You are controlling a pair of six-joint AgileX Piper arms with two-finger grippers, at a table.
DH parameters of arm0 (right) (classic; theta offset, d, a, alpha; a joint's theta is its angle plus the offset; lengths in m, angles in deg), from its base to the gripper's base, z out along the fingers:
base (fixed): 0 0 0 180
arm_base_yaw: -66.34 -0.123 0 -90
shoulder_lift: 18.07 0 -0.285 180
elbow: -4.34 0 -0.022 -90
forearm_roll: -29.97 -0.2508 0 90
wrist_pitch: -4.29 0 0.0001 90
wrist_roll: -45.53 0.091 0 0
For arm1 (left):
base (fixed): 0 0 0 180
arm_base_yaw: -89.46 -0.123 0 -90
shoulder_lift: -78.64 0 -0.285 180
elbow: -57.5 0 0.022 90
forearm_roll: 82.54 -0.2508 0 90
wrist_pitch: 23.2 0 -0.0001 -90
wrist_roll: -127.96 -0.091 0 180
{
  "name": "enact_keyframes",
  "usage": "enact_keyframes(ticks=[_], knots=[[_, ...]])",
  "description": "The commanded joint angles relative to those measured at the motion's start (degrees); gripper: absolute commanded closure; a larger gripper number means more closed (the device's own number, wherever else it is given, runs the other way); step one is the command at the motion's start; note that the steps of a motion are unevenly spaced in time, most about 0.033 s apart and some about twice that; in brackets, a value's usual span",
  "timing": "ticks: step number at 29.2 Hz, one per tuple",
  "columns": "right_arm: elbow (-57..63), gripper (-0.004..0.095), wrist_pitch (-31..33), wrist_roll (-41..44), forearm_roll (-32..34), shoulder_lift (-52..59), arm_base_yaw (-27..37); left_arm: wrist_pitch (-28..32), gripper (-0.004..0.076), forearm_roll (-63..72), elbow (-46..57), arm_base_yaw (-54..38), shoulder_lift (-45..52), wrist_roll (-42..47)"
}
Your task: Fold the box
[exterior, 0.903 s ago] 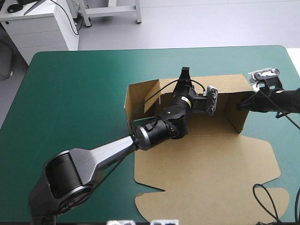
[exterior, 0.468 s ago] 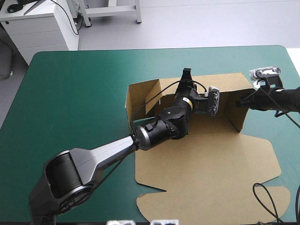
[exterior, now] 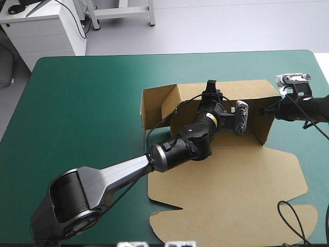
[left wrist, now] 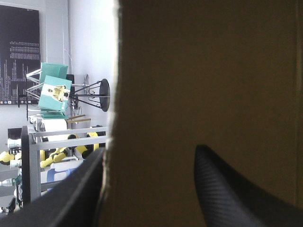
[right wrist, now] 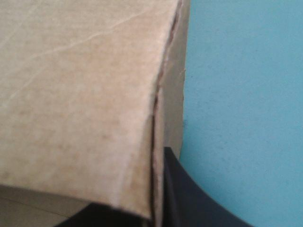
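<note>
Currently: wall-raising step, roughly mid-task. The box (exterior: 226, 154) sits on the right half of the table (exterior: 87, 92), with its tray end toward the far edge and the lid (exterior: 226, 195) lying flat toward the near edge. The far wall (exterior: 252, 90), left wall (exterior: 154, 103) and right wall (exterior: 259, 128) all stand up. I cannot tell whether any flap is tucked.

Left end effector (exterior: 209, 88) reaches over the tray to the far wall's top edge. Its wrist view shows the fingers (left wrist: 227, 189) wide apart, one on each side of the board. It straddles the wall rather than clamping it.

Right end effector (exterior: 264, 110) is at the right wall's top edge. Its fingers are nearly together with the board pinched between them, so it is holding the box.

Judgement: the next move calls for the left to nip the far wall and turn its upper part inward and down. The right should brace the corner against splaying. Risk: the wall springs back if let go early.
</note>
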Motion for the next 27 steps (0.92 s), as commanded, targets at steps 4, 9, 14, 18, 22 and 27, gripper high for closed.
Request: enact_keyframes(ticks=[4,9,14,18,22,27], knots=[[-0.73,0.0914,-1.07,1.02,0.4,0.11,0.02,-3.89,0.0334,-1.7,-1.85,5.33,6.64,0.92],[-0.73,0.0912,-1.07,1.89,0.49,0.11,0.02,-6.95,0.034,-2.05,-1.85,9.46,9.09,0.71],[-0.73,0.0912,-0.5,2.58,0.74,0.11,0.02,-8.16,0.0392,-2.17,-1.85,12.89,11.92,0.7],[-0.73,0.0912,0.64,2.57,0.4,0.11,0.02,-10.54,0.0621,-2.06,-1.85,12.75,14.29,0.8],[-0.73,0.0912,1.23,3.78,0.29,0.21,0.02,-11.8,0.0729,-2.19,-1.85,12.55,17.2,2.48],[-0.73,0.0909,3.27,5.26,0.64,0.33,-0.95,-10.39,0.0729,-1.14,-1.85,11.41,22.6,2.71]])
